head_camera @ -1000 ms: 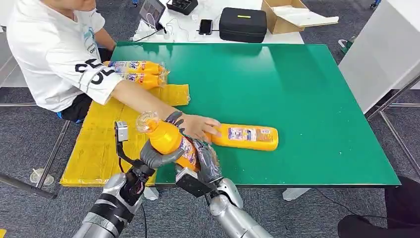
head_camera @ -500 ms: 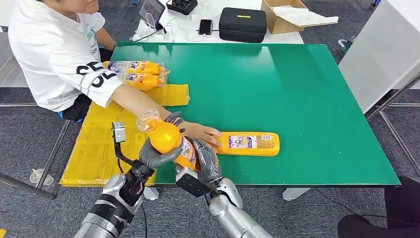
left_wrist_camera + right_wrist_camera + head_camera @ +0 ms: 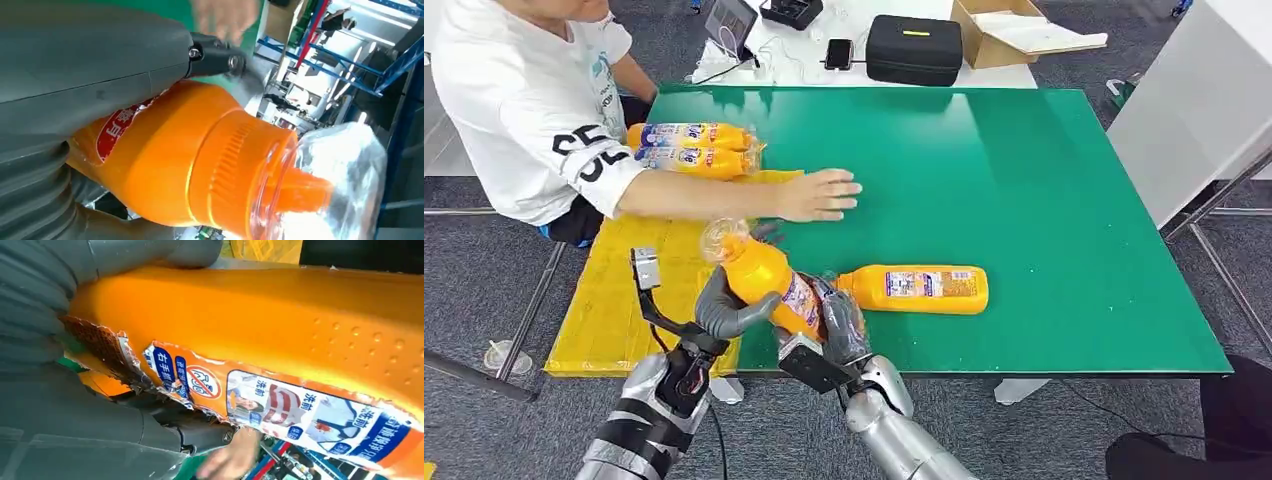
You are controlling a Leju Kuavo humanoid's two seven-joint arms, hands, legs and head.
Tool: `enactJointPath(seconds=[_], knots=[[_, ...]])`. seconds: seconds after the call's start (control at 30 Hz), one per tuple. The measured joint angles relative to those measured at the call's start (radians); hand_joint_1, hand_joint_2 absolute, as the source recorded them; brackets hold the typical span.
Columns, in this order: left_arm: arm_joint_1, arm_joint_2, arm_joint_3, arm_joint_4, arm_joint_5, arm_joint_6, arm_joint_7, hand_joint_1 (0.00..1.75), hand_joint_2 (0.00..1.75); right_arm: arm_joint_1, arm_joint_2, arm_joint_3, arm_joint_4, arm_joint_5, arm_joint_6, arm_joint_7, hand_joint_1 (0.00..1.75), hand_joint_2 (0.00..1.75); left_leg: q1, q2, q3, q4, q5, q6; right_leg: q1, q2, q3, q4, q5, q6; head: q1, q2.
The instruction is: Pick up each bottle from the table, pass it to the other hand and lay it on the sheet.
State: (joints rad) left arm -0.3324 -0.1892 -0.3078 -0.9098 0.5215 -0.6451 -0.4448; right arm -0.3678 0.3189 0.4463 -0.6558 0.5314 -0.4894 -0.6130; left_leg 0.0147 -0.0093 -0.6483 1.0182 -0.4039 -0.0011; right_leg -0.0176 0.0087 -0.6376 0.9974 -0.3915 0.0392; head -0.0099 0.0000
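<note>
Both my hands hold one orange bottle [image 3: 766, 282] above the table's near edge, tilted with its clear cap up and to the left. My left hand [image 3: 724, 312] grips its upper body, and my right hand [image 3: 842, 325] grips its lower end. The left wrist view has the bottle's [image 3: 200, 160] shoulder and clear cap close up; the right wrist view has its [image 3: 280, 340] labelled side. A second orange bottle [image 3: 916, 288] lies flat on the green table [image 3: 984, 180] just right of my hands. Two more bottles [image 3: 689, 148] lie on the yellow sheet [image 3: 634, 290] at the far left.
A person in a white shirt sits at the table's left side, one hand [image 3: 819, 194] stretched out above the mat beyond my hands. A black case [image 3: 914, 48], a phone and a cardboard box [image 3: 1014, 30] stand on the white desk behind the table.
The person's hand let go of the bottle lying on the table and pulled back away from my hands. My hands keep their hold on the raised bottle, shifted slightly left.
</note>
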Motion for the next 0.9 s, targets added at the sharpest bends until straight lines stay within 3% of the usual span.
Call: enactJointPath(seconds=[0.47, 0.57, 0.6, 0.63, 0.67, 0.9], knots=[[0.0, -0.002, 0.008, -0.005, -0.009, 0.004, 0.005, 1.75, 1.75, 0.0, 0.0, 0.0, -0.003, 0.005, 0.0, 0.002, 1.69, 1.75, 0.0, 0.0, 0.0, 0.0, 0.0, 0.0, 0.0, 0.0, 0.0, 0.0, 0.0, 0.0, 0.0, 0.0], [0.0, -0.003, 0.006, -0.01, -0.032, 0.015, -0.007, 1.75, 1.75, -0.003, 0.0, 0.0, -0.003, 0.005, 0.0, 0.002, 1.64, 1.75, 0.0, 0.0, 0.0, 0.0, 0.0, 0.0, 0.0, 0.0, 0.0, 0.0, 0.0, 0.0, 0.0, 0.0], [0.0, -0.003, 0.006, -0.01, -0.044, 0.023, -0.011, 1.75, 1.75, -0.003, 0.0, 0.0, -0.003, 0.005, 0.0, 0.002, 1.4, 1.75, 0.0, 0.0, 0.0, 0.0, 0.0, 0.0, 0.0, 0.0, 0.0, 0.0, 0.0, 0.0, 0.0, 0.0], [0.0, -0.004, 0.005, -0.01, -0.056, 0.033, -0.015, 1.75, 1.75, -0.003, 0.0, -0.001, -0.003, 0.004, 0.0, 0.003, 1.29, 1.75, 0.0, 0.0, 0.0, 0.0, 0.0, 0.0, 0.0, 0.0, 0.0, 0.0, 0.0, 0.0, 0.0, 0.0], [0.0, -0.006, 0.005, -0.01, -0.065, 0.04, -0.021, 1.75, 1.75, -0.003, 0.0, -0.001, -0.003, 0.003, 0.0, 0.003, 0.0, 1.75, 0.0, 0.0, 0.0, 0.0, 0.0, 0.0, 0.0, 0.0, 0.0, 0.0, 0.0, 0.0, 0.0, 0.0], [-0.006, -0.02, 0.005, -0.013, -0.092, 0.079, -0.035, 1.75, 1.75, -0.004, 0.0, -0.004, -0.011, -0.01, -0.002, 0.006, 0.0, 1.75, 0.0, 0.0, 0.0, 0.0, 0.0, 0.0, 0.0, 0.0, 0.0, 0.0, 0.0, 0.0, 0.0, 0.0]])
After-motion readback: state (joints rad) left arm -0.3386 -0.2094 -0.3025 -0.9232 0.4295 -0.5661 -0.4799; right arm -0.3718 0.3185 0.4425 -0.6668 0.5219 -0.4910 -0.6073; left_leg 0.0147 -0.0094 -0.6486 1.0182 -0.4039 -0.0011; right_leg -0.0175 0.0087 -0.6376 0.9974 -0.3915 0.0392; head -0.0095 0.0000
